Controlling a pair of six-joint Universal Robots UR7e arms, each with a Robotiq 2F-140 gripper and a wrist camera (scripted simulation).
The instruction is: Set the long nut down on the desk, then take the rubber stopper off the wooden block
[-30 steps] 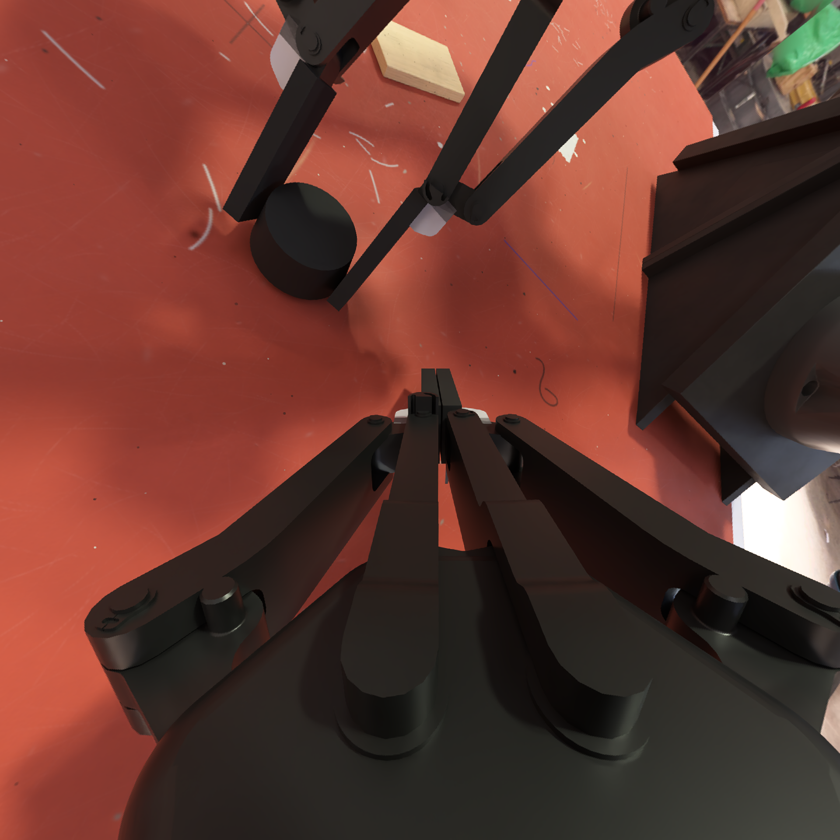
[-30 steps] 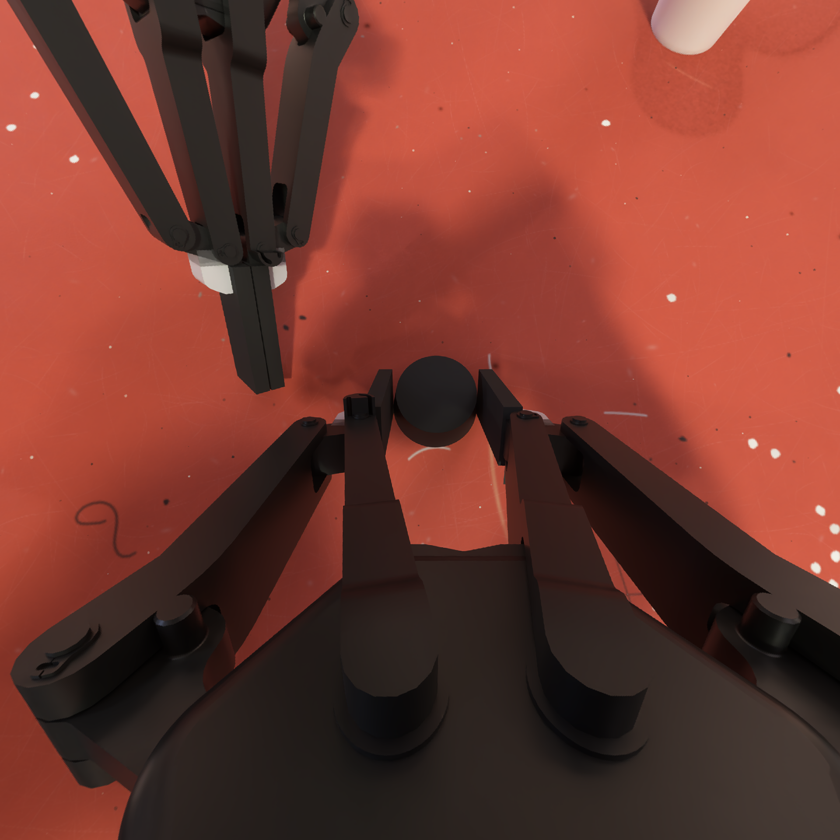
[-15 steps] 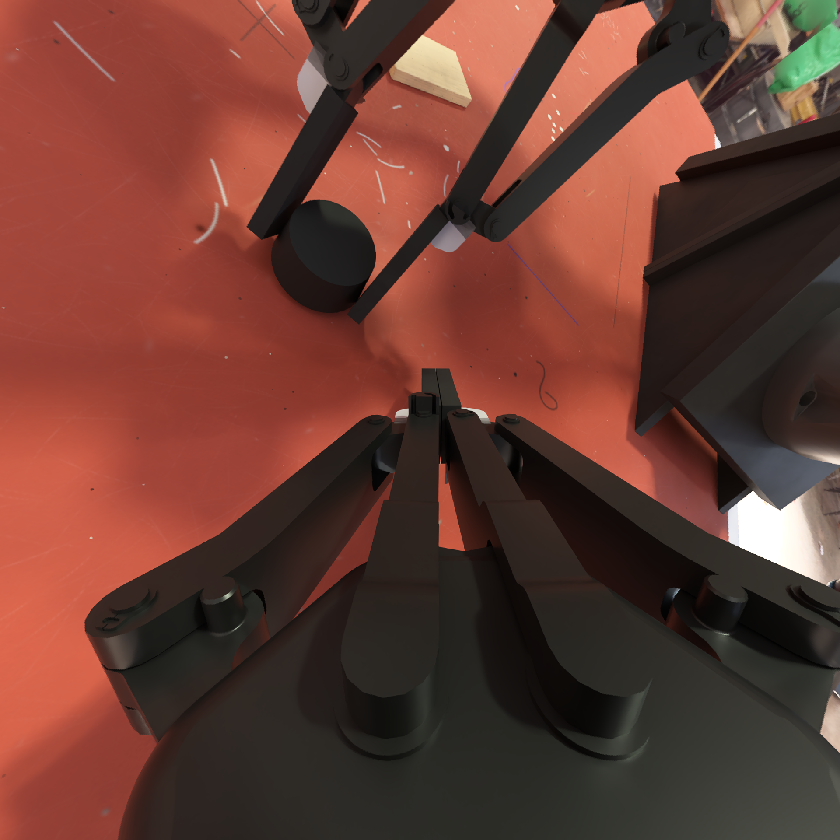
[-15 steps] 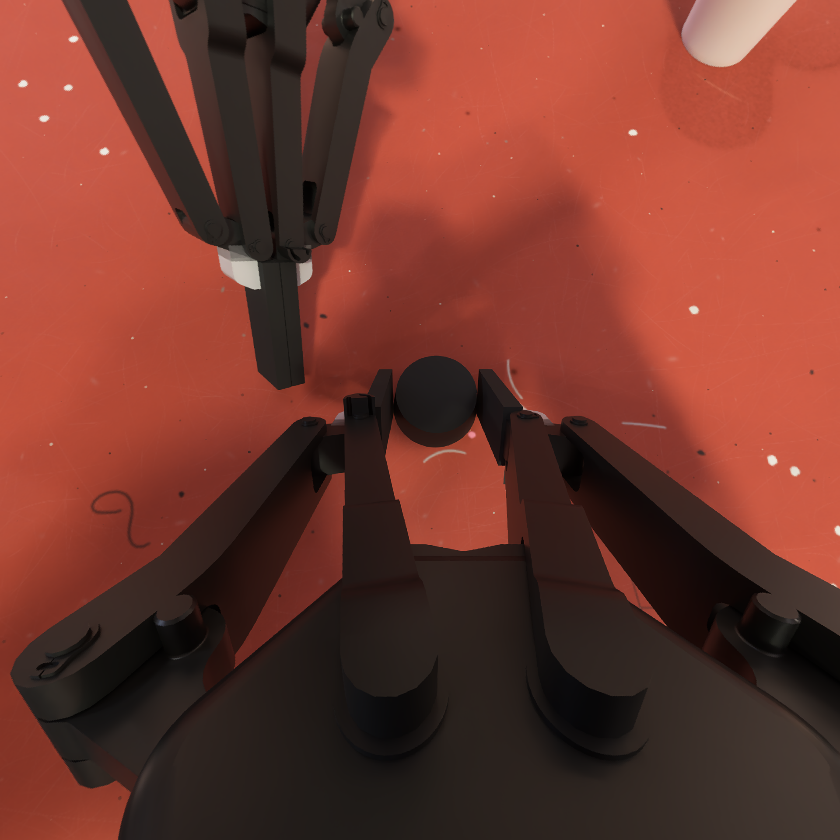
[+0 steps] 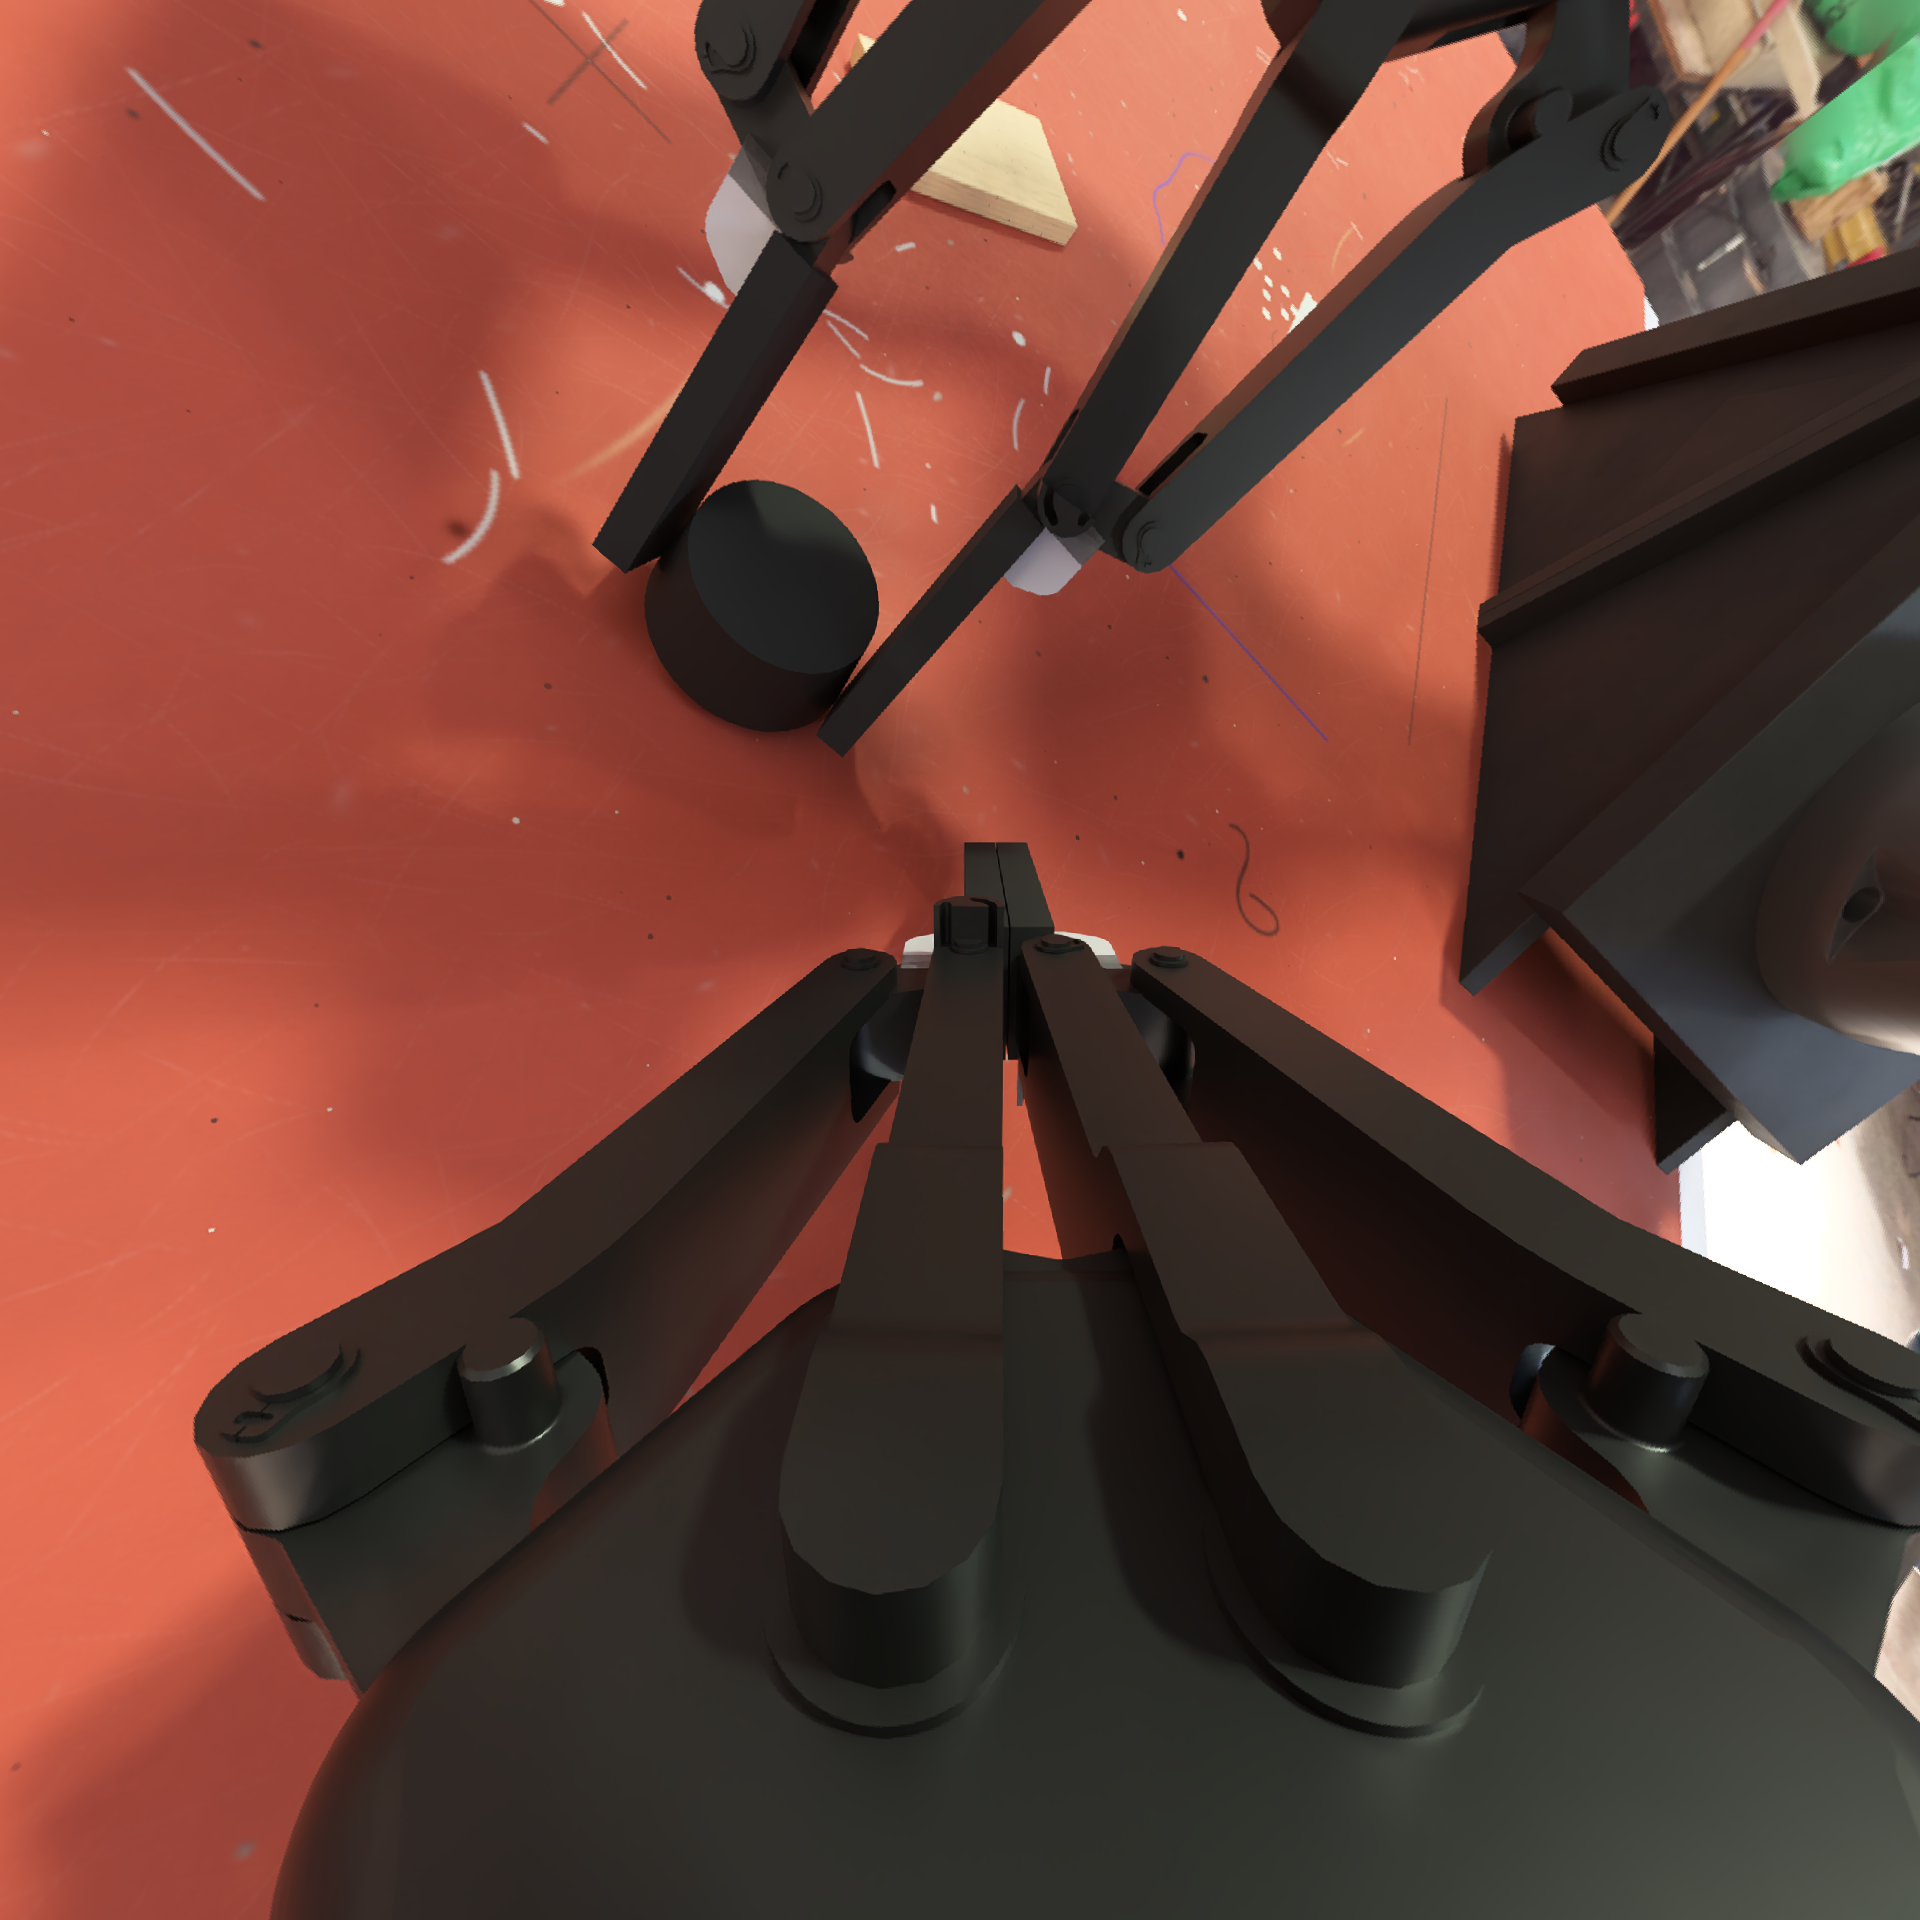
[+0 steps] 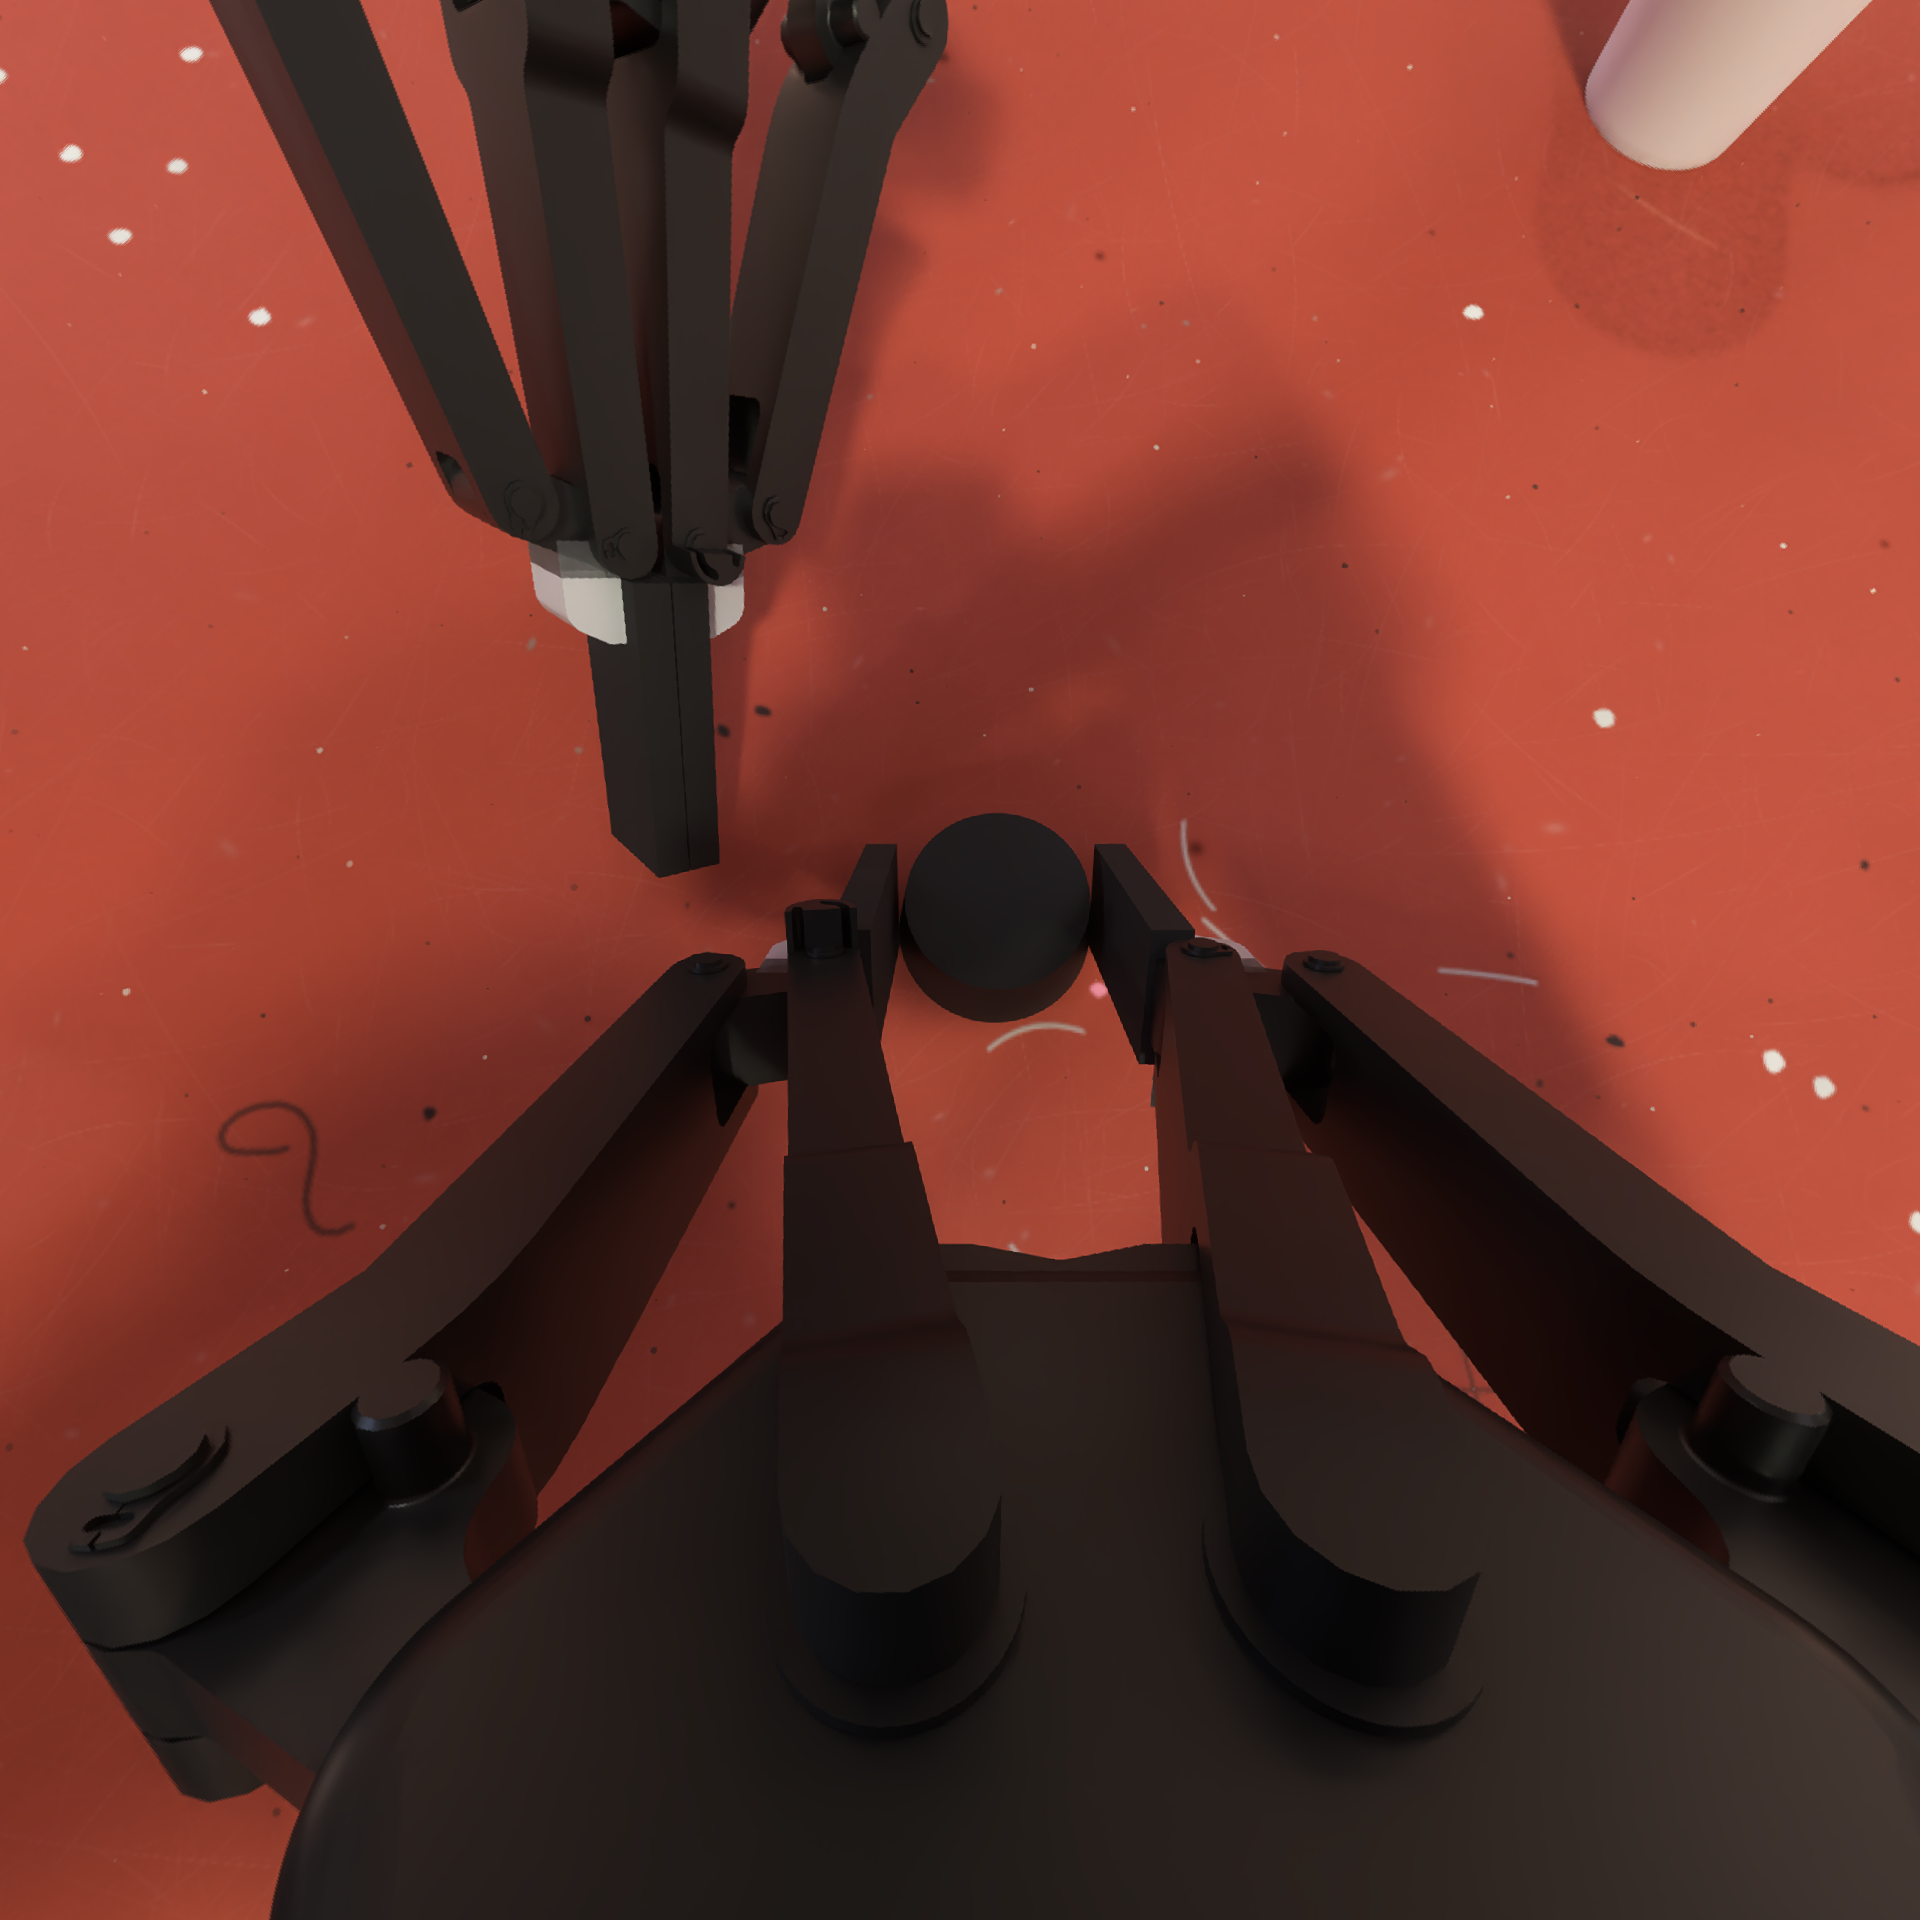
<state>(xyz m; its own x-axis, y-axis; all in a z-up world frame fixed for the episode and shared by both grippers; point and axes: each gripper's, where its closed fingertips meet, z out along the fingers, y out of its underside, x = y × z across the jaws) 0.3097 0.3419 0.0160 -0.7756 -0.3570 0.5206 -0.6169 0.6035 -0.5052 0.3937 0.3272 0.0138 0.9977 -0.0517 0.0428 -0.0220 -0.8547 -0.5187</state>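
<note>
My right gripper [image 6: 995, 888] is shut on the black rubber stopper [image 6: 995, 914], one finger on each side, just above the red desk [image 6: 1351, 727]. The left wrist view shows the same grip: the stopper [image 5: 779, 582] is held in the right gripper [image 5: 732, 644], clear of the pale wooden block [image 5: 997, 171] lying behind it. My left gripper [image 5: 997, 873] is shut with its fingers pressed together and nothing between them. It hangs beside the stopper in the right wrist view [image 6: 665, 831]. A pale long cylinder [image 6: 1704, 73], maybe the long nut, lies on the desk at the top right.
A dark stepped mount [image 5: 1714, 727] stands at the desk's right edge in the left wrist view. Beyond that edge is a cluttered background with green shapes [image 5: 1849, 114]. The desk bears white scratches and a dark squiggle [image 5: 1252, 894].
My right gripper has carried the stopper away from the wooden block and closer to my left gripper. My left gripper has stayed still and shut.
</note>
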